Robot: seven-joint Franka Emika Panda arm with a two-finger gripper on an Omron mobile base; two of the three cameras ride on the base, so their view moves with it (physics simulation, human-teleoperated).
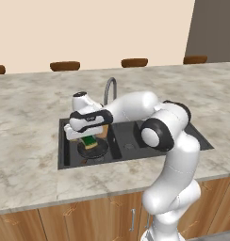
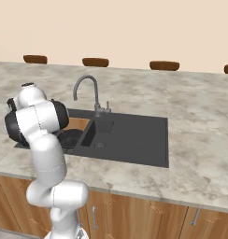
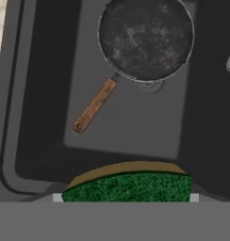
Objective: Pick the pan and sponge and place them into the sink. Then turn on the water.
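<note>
Beige wall (image 1: 88, 28); marble counter (image 1: 27, 108); wooden cabinets (image 2: 148, 219)

No text, label, brand, number or sign can be read anywhere: the bench (image 1: 32, 108), the sink (image 2: 134, 140) and the pan (image 3: 145, 37) are all unmarked.

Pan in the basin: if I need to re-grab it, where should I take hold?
Its wooden handle, from straight above: it lies flat, sticking out from the pan with bare sink floor either side. Release the sponge first.
</note>
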